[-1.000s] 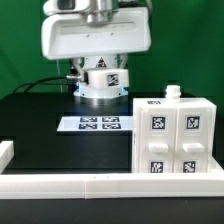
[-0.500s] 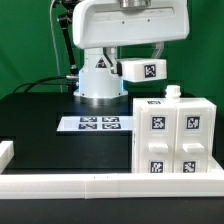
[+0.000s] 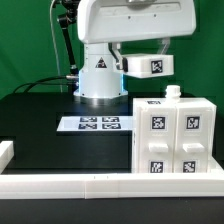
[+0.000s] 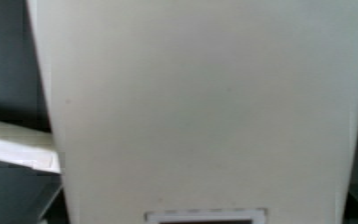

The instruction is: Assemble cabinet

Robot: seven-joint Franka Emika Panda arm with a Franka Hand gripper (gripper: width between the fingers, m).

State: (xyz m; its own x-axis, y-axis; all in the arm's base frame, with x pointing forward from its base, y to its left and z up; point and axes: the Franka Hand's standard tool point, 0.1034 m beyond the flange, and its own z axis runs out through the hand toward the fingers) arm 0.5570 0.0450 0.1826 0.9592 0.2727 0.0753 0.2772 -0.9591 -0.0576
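Note:
The cabinet [image 3: 175, 140] is the big white box with several tagged drawer fronts, standing at the exterior view's right near the front. A small white knob [image 3: 172, 93] sticks up from its top. My gripper [image 3: 143, 57] hangs above the cabinet's back left corner, shut on a white tagged cabinet piece [image 3: 148, 66] that it holds in the air, clear of the box. In the wrist view that piece [image 4: 202, 110] fills the picture, with a tag edge [image 4: 208, 217] showing low down. My fingertips are hidden.
The marker board [image 3: 97, 124] lies flat on the black table, left of the cabinet. A long low white rail [image 3: 90, 186] runs along the front edge, with a raised end [image 3: 6, 152] at the left. The arm's white base [image 3: 99, 78] stands behind the board.
The arm has swung from over its base toward the exterior view's right, carrying the tagged piece. In the last half second the piece rose slightly and shifted a little further right.

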